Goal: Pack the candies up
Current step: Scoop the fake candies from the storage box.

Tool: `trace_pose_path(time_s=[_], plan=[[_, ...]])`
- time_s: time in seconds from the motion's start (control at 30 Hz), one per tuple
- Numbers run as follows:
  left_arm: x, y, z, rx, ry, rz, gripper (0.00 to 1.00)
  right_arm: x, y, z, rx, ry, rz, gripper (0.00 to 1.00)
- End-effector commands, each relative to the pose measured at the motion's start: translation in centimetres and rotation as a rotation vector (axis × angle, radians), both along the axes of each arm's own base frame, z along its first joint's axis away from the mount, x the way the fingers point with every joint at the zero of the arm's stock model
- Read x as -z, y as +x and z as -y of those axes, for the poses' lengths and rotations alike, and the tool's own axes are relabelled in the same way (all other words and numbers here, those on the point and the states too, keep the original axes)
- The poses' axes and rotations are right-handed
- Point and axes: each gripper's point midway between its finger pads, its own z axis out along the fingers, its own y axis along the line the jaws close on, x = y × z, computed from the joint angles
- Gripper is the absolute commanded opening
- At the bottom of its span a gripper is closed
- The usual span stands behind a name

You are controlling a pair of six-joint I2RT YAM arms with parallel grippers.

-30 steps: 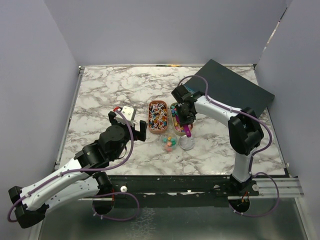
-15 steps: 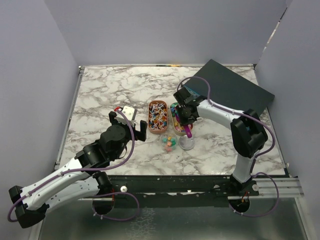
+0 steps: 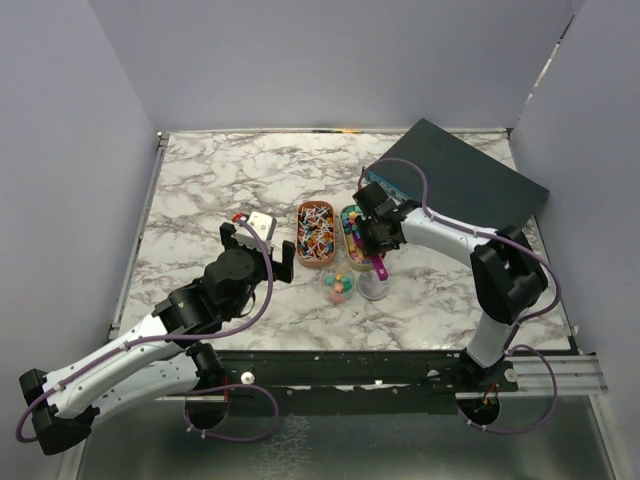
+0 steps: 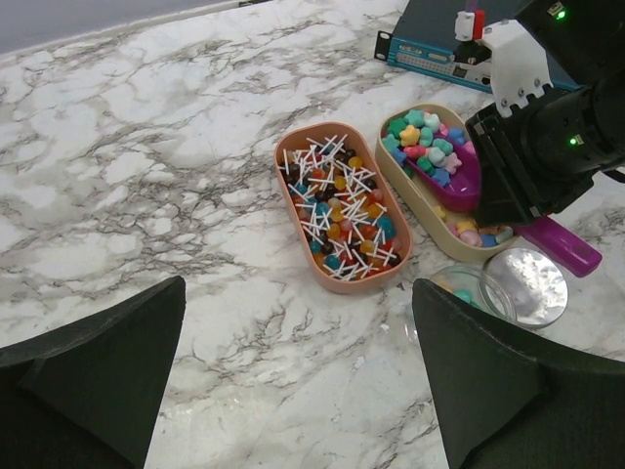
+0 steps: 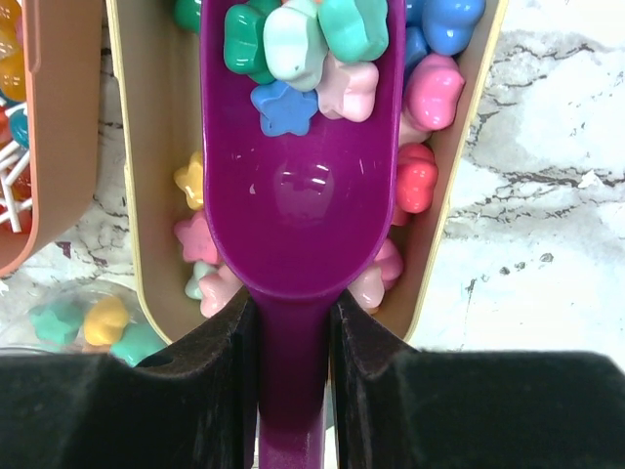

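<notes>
The right gripper [image 5: 293,363], clamped on a purple scoop [image 5: 298,195], is loading candies [image 5: 312,44] from the beige tray [image 5: 154,147] while the left gripper [image 4: 293,376] is hanging wide open. Next probably calls for a level carry to the jar [image 3: 337,287].

So the candies [image 5: 322,39] are chunky little star and flower shapes in pink, yellow, green and blue. Most are piled in the beige oval tray [image 5: 156,147]. A small heap sits at the front of my purple scoop [image 5: 298,195], down in that tray, and a few are in the clear jar [image 4: 488,290] just beside it.
</notes>
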Motion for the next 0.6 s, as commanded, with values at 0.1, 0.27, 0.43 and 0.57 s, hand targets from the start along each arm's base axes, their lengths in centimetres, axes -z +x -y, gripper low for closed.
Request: trace_pose_path(time_s=[0.1, 0.27, 0.43, 0.57], plan=[[0.6, 0.2, -0.7, -0.03, 0.03, -0.003, 0.99, -1.4, -0.6, 0.3, -0.027, 0.046, 0.05, 0.01], [0.6, 0.2, -0.6, -0.021, 0.025, -0.006, 0.99, -2.2, -0.9, 0.4, -0.028, 0.074, 0.084, 0.01], [0.6, 0.1, -0.5, -0.014, 0.02, -0.007, 0.99, -2.8, -1.3, 0.6, -0.034, 0.091, 0.108, 0.01], [0.7, 0.0, -0.3, -0.003, 0.011, -0.011, 0.99, -3.7, -1.7, 0.9, -0.041, 0.11, 0.14, 0.01]])
